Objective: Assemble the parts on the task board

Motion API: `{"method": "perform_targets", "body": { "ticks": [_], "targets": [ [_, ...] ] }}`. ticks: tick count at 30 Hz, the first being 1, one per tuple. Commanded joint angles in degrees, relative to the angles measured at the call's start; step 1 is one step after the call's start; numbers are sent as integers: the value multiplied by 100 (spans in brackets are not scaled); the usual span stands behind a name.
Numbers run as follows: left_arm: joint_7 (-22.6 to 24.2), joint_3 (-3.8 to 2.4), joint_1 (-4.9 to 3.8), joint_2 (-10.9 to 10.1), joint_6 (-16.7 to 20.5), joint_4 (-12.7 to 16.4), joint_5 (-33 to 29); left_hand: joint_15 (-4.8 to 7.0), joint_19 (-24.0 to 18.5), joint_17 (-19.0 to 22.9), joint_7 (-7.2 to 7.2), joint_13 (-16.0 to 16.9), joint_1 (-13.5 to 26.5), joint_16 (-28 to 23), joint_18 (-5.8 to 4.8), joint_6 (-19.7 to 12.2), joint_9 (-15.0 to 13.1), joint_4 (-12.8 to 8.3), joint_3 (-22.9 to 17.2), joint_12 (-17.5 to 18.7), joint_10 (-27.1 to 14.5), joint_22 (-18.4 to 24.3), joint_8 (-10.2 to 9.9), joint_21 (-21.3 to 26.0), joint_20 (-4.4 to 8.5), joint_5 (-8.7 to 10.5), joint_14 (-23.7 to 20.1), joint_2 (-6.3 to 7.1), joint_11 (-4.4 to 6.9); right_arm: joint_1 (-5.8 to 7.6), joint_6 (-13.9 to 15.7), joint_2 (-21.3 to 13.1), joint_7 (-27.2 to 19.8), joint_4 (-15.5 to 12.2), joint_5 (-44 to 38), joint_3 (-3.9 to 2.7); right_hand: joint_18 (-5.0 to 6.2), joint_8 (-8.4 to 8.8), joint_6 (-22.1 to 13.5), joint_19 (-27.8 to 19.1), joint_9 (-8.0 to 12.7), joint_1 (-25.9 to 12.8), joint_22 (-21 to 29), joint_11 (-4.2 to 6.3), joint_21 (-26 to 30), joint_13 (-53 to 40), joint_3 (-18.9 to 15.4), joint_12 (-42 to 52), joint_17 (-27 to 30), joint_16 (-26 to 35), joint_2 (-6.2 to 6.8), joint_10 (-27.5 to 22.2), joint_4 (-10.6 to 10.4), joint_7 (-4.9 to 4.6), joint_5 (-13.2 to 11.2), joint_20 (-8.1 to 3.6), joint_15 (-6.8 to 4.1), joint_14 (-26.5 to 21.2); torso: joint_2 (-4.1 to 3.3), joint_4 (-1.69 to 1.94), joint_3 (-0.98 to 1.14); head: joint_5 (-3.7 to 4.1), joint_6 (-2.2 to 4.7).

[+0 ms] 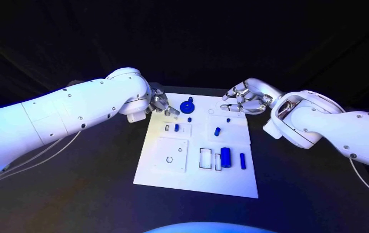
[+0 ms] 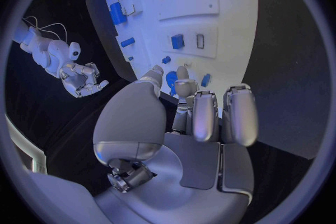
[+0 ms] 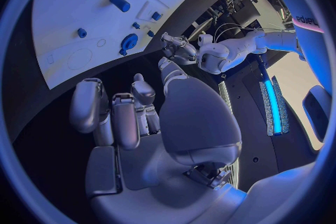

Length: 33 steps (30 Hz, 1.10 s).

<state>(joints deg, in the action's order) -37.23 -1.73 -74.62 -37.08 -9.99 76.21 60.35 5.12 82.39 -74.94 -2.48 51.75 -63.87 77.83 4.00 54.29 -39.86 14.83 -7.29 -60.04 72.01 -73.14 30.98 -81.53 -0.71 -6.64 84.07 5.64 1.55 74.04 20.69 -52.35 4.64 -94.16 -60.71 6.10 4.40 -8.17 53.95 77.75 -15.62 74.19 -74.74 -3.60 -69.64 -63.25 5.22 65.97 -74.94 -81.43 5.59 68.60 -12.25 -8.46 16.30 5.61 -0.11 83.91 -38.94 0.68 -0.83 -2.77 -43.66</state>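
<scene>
Black table, dark backdrop, white board mid-frame in the head view.

Left side of frame: left hand hovers at the board's upper-left corner, fingers loosely curled, nothing in them as far as I can tell. Wrist view agrees: fingertips sit just over the board edge, near the round part but not clearly touching it.

Board, left to right: round recess lower left, looks unfilled. Small part by an open slot in the upper-left block. Round blue part at the top edge, just beside the left hand. Short peg lying loose mid-board. Lower right: outlined slot, looks open, then a thick block and a thin bar.

Right of frame: right hand hangs over the upper-right corner, fingers apart and bent, holding nothing.

Progress: early, I'd judge. Several recesses look open and parts lie loose; can't tell if any are seated.

Obstructions: none between hands and parts. Both hands are near the top edge but well apart, so collision risk is low.
</scene>
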Motion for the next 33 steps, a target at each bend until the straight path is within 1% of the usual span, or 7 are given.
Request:
{"method": "perform_targets", "body": {
  "ticks": [1, 4, 7, 12, 15, 21, 33],
  "targets": [
    [229, -14, -83, 59, -259, -201, 16, -85, -30, -501, -116, -281, -92, -38, -43, -254, 182, 66, 100, 237, -183, 27, -247, 30, -34, 0, 293, -31, -95, -4, -20, 12, -8, 9, -17, 0, 60, -30, -32, -26, -8, -78, 8, -5, 37, 2, -41, -33, -125, 29, -2, -31, 3, 9, 23, -1, -49, 270, -2, 4, -3, -44, 44],
    [267, -21, -130, 156, -171, -436, -4, -160, -19, -505, -209, -413, -143, -35, -44, -329, 443, 146, 265, 320, -251, 6, -490, 23, -106, 3, 295, -88, -176, -7, -24, 24, -9, 17, -17, 1, 60, -30, -32, -26, -8, -78, 8, -5, 37, 2, -41, -33, -125, 29, -2, -31, 3, 9, 23, -1, -49, 270, -7, 3, -9, -52, 57],
    [288, -23, -153, 252, -135, -633, 31, -176, -13, -509, -226, -450, -201, -33, -45, -301, 554, 147, 353, 332, -273, -7, -558, 17, -128, 2, 295, -106, -193, -13, -29, 34, -11, 24, -16, 1, 60, -30, -32, -26, -8, -78, 8, -5, 37, 2, -41, -33, -125, 29, -2, -31, 3, 9, 23, -1, -49, 270, -9, -1, -16, -51, 57],
    [302, -19, -165, 432, -141, -950, 168, -179, -11, -508, -222, -448, -238, -34, -44, -244, 616, 148, 423, 313, -270, -12, -571, 15, -137, 2, 295, -110, -193, -19, -30, 44, -11, 31, -16, 1, 60, -32, -32, -26, -9, -74, 9, -5, 39, 2, -41, -32, -126, 30, -6, -31, 3, 9, 27, -1, -49, 270, -10, 5, -13, -59, 55],
    [313, -8, -166, 550, -179, -1156, 244, -178, -7, -509, -219, -448, -253, -33, -46, -221, 636, 148, 447, 306, -269, -21, -572, 11, -138, 1, 295, -116, -191, -23, -34, 53, -13, 37, -16, 1, 60, -32, -32, -26, -9, -74, 9, -5, 39, 2, -41, -32, -126, 30, -6, -31, 3, 9, 27, -1, -49, 270, -14, -4, -22, -72, 52],
    [320, 54, -146, 753, -295, -1489, 332, -177, -11, -508, -218, -463, -265, -35, -44, -206, 654, 147, 471, 313, -277, -15, -574, 14, -139, 1, 295, -116, -190, -33, -38, 66, -16, 46, -15, 1, 60, -32, -32, -26, -9, -74, 9, -5, 39, 2, -41, -32, -126, 30, -6, -31, 3, 9, 27, -1, -49, 270, -12, -8, -20, -74, 32],
    [270, 104, -130, 908, -386, -1866, 560, -178, -14, -507, -220, -491, -266, -37, -43, -205, 673, 152, 494, 331, -294, -10, -584, 18, -140, 2, 294, -118, -191, -39, -34, 68, -17, 46, -15, 1, 60, -32, -32, -26, -9, -74, 9, -5, 39, 2, -41, -32, -126, 30, -6, -31, 3, 9, 27, -1, -49, 270, -20, -5, -22, -80, 25]
  ]
}}
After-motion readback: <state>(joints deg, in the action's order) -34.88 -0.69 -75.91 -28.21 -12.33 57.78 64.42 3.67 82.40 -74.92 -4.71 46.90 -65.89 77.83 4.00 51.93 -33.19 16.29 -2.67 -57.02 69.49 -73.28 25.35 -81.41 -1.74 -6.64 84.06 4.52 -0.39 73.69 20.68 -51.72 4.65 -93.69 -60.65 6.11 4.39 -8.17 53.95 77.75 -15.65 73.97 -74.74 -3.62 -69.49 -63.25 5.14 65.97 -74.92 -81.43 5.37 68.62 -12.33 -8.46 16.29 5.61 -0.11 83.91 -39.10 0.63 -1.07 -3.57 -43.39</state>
